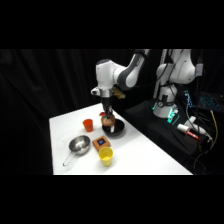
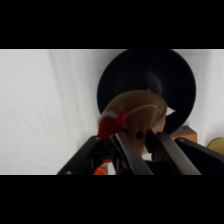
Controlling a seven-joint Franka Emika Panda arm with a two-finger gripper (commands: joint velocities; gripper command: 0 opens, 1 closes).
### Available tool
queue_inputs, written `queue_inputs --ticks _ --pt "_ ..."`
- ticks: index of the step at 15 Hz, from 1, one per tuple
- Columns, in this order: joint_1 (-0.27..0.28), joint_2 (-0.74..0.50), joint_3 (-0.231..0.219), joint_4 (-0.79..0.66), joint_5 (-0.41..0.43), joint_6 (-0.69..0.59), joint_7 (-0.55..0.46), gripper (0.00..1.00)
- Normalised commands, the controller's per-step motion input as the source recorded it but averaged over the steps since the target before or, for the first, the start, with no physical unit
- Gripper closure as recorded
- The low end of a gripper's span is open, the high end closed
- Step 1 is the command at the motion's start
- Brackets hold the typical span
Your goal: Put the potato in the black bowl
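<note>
While the arm reaches down from the upper right of the side view, we find the gripper (image 1: pixel 107 119) hanging at mid-frame with the potato (image 1: pixel 107 120) in it, just over the left rim of the bowl (image 1: pixel 114 131). In the wrist view the potato (image 2: pixel 136 114) sits at centre frame, tan and rounded with a red patch at its left, and the two dark fingers (image 2: pixel 131 150) rising from the bottom edge are against its underside, and we read them as starting to open, with only a small gap between them. The bowl (image 2: pixel 150 75) fills the upper right of that view, and the potato overlaps its lower left rim rather than its middle. We judge the carry step to be done: the potato is lifted clear of the desk (image 1: pixel 145 155) and has reached the bowl's edge. The release, we think, is already under way. An orange cup (image 1: pixel 88 124), a pan (image 1: pixel 78 145), a brown block (image 1: pixel 101 142) and a yellow cup (image 1: pixel 106 156) stand at lower left, apart from the path.
</note>
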Motion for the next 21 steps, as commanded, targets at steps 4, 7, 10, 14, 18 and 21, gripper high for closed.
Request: queue_inputs --ticks 4,7,10,14,18,21 --pt "-0.055 0.08 0.034 0.05 0.154 0.14 -0.17 0.2" --pt "-0.009 -0.14 0.033 0.05 0.032 -0.21 -0.14 0.0" --pt "0.001 -0.31 0.03 0.09 -0.039 -0.5 -0.22 0.0" --pt "-0.005 -0.38 0.0 0.16 -0.095 -0.54 -0.15 0.0" --pt "-0.025 -0.21 -0.01 0.26 -0.024 -0.4 -0.14 0.0" --pt "-0.027 -0.04 -0.011 0.26 0.077 -0.29 -0.17 0.0"
